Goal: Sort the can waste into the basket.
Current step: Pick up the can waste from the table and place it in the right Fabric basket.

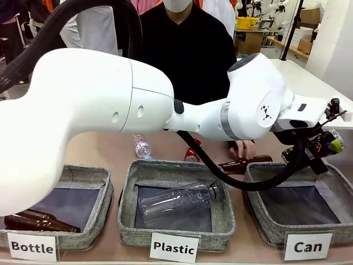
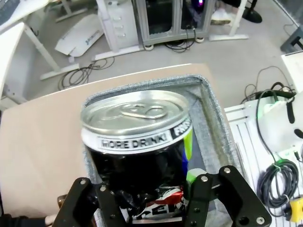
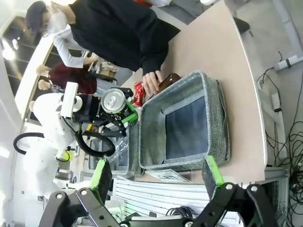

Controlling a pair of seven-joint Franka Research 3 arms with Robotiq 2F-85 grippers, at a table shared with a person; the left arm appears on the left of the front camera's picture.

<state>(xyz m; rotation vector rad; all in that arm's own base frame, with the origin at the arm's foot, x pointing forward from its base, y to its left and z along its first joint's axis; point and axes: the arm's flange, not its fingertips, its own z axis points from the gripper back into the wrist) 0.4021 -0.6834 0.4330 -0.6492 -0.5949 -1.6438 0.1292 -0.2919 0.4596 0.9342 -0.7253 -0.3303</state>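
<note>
Black-and-silver can [image 1: 331,142] aloft, on its side, long axis near level. Silver lid with greenish rim turned toward robot's right, base end back toward the arm. Hanging over far right part of Can basket [image 1: 263,227], above the rim line, clear of the fabric. From left wrist: lid end uppermost in picture, pull tab in sight, black body lower down between the fingers.

Left gripper [image 2: 147,183] spread wide around can body, one green pad [image 2: 193,177] against one flank, opposite finger against the other. Clamped on it, as far as visible. Right gripper [image 3: 157,166] jaws well apart, gripping nothing, basket and white sign [image 1: 308,247] ahead of its fingers.

Red can [image 1: 191,155] crushed, on table [image 1: 110,152] beyond Plastic basket [image 1: 128,193], partly behind arm and cable. Axis hard to read. Well apart from Can basket.

Edges: grey woven rim all round, dark lining in plain sight below the held can. Black cable [image 1: 242,185] looping low across basket's far-left corner. Brown bottle [image 1: 245,164] lying just beyond far-left rim, person's hand [image 1: 242,147] just behind it and near the red can. From right wrist: narrow strip of table past basket's outer wall, then table edge.
</note>
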